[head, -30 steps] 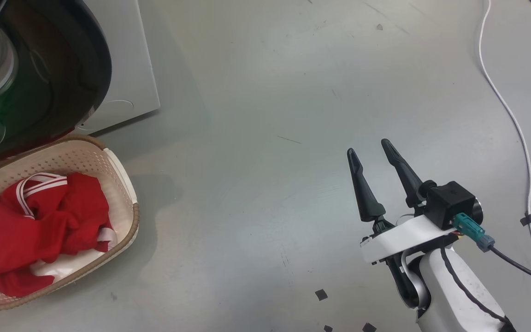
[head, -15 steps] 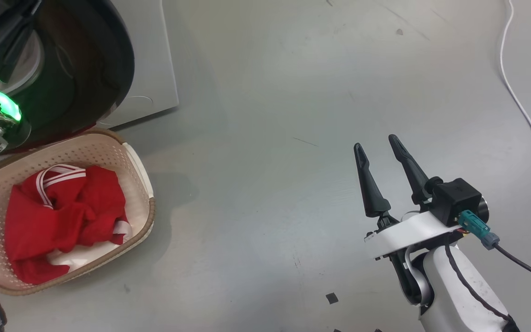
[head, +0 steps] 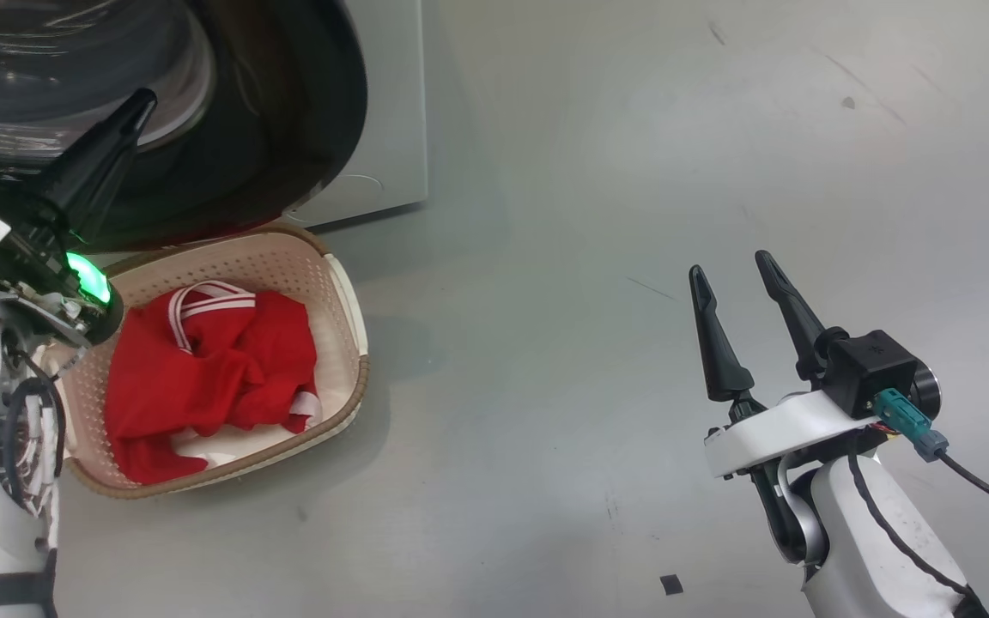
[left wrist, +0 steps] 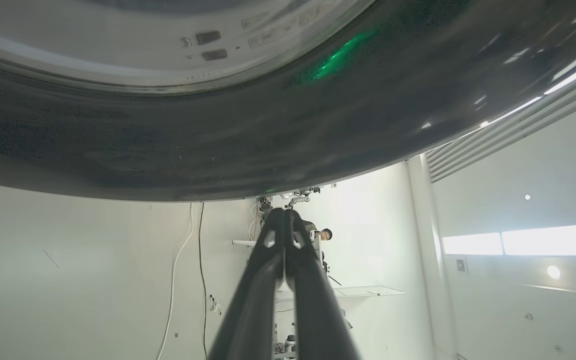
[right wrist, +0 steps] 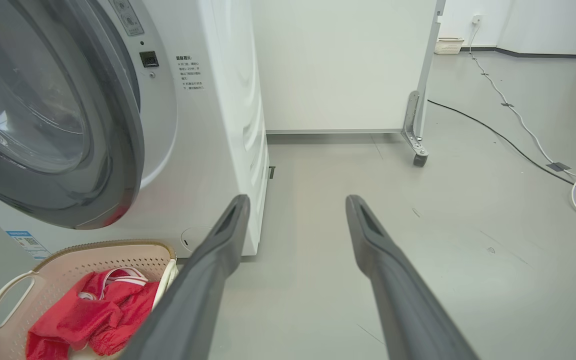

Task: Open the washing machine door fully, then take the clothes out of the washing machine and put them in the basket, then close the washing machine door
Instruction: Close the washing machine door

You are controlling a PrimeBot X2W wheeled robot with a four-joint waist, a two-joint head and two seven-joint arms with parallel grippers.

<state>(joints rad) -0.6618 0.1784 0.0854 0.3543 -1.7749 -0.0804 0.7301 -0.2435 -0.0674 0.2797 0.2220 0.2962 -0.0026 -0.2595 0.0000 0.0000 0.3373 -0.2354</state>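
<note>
Now | clothes point(head: 211, 369) in basket point(head: 271, 264) | left gripper point(head: 137, 110) pinched | right gripper point(head: 731, 266) spread

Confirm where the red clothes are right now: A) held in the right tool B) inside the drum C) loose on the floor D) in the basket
D: the clothes lie heaped inside the basket on the floor by the washing machine, while the right tool stands open and empty.
</note>
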